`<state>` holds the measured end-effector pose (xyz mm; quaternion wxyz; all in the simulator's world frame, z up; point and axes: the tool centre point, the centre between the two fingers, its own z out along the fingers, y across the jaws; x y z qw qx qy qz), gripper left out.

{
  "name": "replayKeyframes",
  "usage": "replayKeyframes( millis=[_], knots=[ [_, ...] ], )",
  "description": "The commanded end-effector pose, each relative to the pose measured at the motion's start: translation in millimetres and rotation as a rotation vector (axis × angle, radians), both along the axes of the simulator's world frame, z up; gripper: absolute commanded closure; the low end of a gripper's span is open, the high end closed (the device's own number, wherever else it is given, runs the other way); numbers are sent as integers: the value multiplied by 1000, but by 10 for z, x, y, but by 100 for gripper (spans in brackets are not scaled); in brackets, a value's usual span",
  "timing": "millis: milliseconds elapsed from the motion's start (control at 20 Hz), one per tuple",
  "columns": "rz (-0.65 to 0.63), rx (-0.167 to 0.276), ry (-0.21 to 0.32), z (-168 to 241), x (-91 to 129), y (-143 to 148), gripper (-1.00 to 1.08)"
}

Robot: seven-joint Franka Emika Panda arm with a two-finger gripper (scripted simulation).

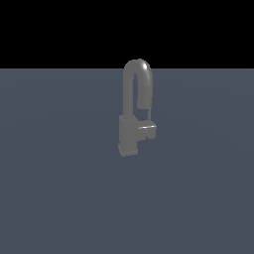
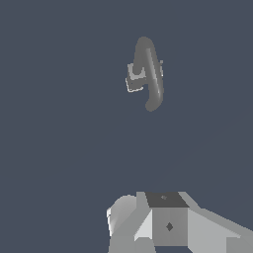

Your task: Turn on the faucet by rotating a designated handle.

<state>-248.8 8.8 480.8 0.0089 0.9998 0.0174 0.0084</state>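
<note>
Well apart from the gripper (image 2: 168, 222) stands the faucet (image 2: 148, 74).

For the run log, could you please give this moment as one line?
phase: approach | faucet: upright, untouched | handle: not gripped | arm: absent in exterior view, far from faucet | jaws: empty

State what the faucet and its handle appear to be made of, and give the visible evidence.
Faucet: seemingly matte grey metal, with a soft highlight along the arched spout and no sharp reflections. Handle: the same dull grey with a lighter end, probably metal too. As a simulator render, the look leaves this open.
</note>
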Motion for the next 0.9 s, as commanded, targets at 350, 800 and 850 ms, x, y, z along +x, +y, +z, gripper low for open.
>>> replayKeyframes(
  millis=[350, 800, 850],
  knots=[
    [-13, 12, 16, -6, 63, 0, 108],
    [-69, 64, 87, -43, 331, -10, 108],
    [-78, 73, 99, -50, 374, -13, 108]
  ],
)
